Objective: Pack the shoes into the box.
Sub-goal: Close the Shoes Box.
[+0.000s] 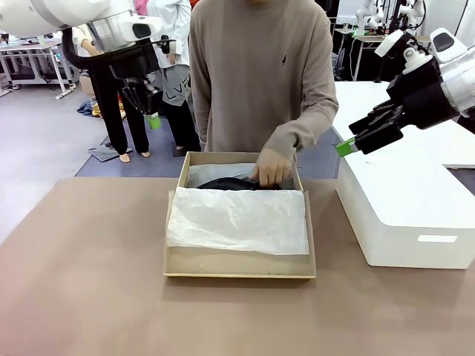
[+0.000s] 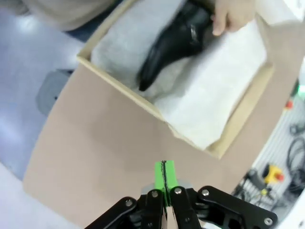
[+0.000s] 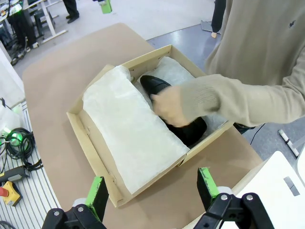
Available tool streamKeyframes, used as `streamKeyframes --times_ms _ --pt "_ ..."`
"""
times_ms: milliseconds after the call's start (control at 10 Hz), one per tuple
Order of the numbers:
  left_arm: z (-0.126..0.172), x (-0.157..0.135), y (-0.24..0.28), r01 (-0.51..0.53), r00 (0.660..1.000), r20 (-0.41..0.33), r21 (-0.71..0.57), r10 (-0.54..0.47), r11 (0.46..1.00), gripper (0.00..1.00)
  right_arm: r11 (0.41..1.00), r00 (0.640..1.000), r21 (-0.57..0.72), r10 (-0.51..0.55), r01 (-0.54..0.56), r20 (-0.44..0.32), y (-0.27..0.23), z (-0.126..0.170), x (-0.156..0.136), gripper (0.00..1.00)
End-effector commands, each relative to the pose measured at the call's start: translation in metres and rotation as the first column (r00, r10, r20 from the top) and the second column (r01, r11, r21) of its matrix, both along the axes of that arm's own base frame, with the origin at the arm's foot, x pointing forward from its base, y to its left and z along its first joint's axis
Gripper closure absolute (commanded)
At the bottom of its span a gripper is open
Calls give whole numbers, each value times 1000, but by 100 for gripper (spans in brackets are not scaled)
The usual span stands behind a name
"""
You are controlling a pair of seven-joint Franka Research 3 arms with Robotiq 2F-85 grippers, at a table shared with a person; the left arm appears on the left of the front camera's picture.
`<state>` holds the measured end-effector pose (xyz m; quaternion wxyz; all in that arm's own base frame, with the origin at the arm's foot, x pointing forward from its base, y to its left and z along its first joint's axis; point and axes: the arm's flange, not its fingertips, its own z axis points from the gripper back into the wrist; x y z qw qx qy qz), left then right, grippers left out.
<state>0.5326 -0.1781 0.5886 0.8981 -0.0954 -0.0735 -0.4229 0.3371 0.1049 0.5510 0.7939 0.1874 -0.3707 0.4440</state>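
At the bottom of the front view the brown worktop (image 1: 89, 297) lies in front of the box (image 1: 237, 265), a tan cardboard shoebox standing open at the centre of the frame with its low front wall toward the camera. White tissue paper (image 1: 237, 219) is folded across the nearer half of the box, most likely as the lining meant to wrap and cushion the leather. Whether a second shoe lies under it cannot be told. Just behind the paper, lengthwise along the far wall, one glossy black shoe (image 1: 226, 183) sits inside the box. A hand (image 1: 273, 167) of the person standing at the far side rests on the shoe's heel end, apparently settling it into the lining. Neither arm touches anything. The left tool (image 1: 153, 120) hangs in the upper left of the frame, well above the worktop, and its wrist view shows the green pads pressed flat together with nothing between them. The right tool (image 3: 152, 191) is raised at the upper right, over the white block (image 1: 404, 215) beside the box. Its jaws are spread wide and empty, and its wrist view frames the box between the two fingers. Both seem held back so that the hand has room to work. The right one, spread and aimed at the box, looks the better placed to help once the hand is out of the way.
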Motion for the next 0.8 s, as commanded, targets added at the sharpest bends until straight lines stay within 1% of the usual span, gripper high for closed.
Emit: streamKeyframes --times_ms 0,100,200,300,700 --pt "-1 0 16 206 979 -7 -8 -206 979 100 1000 1000 16 13 -13 2 0 -1 2 0" --pt "-3 0 18 267 964 13 -63 -267 962 100 1000 1000 16 13 -13 2 0 -1 2 0" --pt "-3 0 11 143 990 2 -62 -143 988 100 1000 1000 16 13 -13 2 0 -1 2 0" --pt "-4 -1 10 198 980 5 -8 -198 980 100 1000 1000 16 13 -13 2 0 -1 2 0" --pt "-4 -1 10 198 980 5 -8 -198 980 100 1000 1000 16 13 -13 2 0 -1 2 0"
